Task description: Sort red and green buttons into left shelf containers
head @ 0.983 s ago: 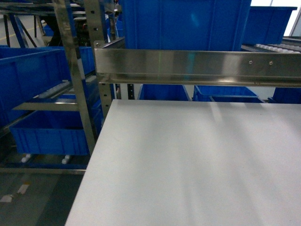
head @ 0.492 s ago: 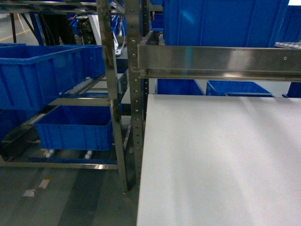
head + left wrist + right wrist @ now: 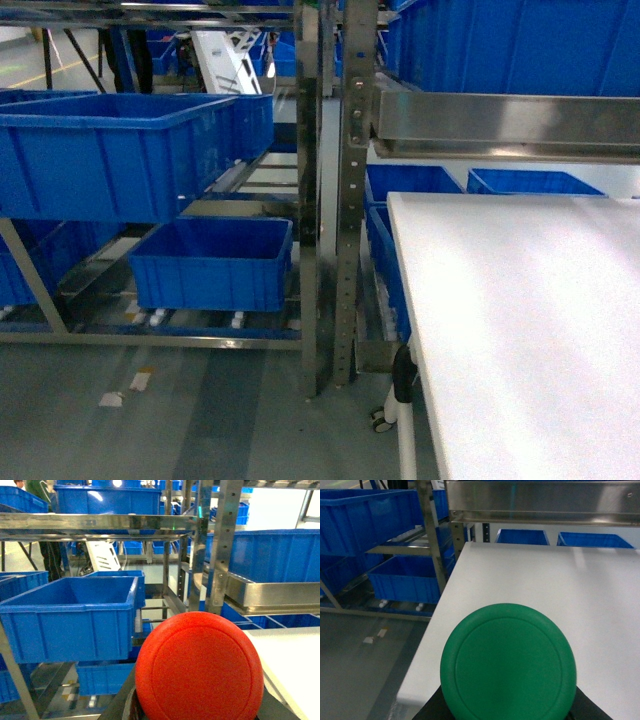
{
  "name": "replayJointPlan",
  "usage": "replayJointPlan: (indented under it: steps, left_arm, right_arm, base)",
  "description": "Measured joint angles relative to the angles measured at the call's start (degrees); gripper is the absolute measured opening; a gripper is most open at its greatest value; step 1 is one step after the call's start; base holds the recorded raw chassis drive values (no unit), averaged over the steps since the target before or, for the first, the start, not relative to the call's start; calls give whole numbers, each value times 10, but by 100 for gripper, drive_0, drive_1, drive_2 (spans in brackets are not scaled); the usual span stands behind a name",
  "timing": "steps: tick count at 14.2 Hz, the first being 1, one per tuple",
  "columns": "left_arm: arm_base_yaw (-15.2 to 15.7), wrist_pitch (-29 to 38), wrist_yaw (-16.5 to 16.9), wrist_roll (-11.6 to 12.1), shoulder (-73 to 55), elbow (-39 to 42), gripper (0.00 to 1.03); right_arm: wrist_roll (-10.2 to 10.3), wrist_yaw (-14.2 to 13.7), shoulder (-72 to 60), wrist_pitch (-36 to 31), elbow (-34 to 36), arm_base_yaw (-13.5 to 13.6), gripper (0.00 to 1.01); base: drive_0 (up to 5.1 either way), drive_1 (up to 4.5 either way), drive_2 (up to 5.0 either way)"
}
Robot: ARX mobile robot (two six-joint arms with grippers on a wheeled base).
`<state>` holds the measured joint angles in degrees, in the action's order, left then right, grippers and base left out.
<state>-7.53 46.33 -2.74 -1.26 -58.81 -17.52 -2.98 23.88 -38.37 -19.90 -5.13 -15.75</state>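
- The left arm was held level, its wrist camera looking out across the shelving. Its claw barely showed: only dark edges at the bottom of the left wrist view, under the red button [image 3: 199,667]. I could not tell how wide the claw stood or whether it gripped the button, though the red cap filled the space right in front of it.
- The right arm was tilted downward over the white desk [image 3: 555,575]. Its claw was likewise hidden behind the green button [image 3: 508,662], with only dark shapes at the frame's lower edge; whether it clenched the button or not could not be told.
- Ahead and to the left of the left claw stood the steel shelf [image 3: 312,200], carrying the upper blue bin [image 3: 110,155] on its rollers, open side up.
- Below that bin sat the lower blue bin [image 3: 212,265], near the floor [image 3: 150,420].
- Ahead of the right claw, beyond the desk's far edge, two smaller blue bins [image 3: 522,536] sat under a steel rail [image 3: 540,502].
- The desk lay below the green button and stretched forward and to the right of it.
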Motion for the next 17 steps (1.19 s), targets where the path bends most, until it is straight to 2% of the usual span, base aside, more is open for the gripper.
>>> replayJointPlan:
  steps: [17]
  left_arm:
    - [1, 0, -1, 0, 0, 0, 24]
  right_arm:
    - [0, 0, 2, 1, 0, 0, 25]
  base:
    - [-494, 240, 240]
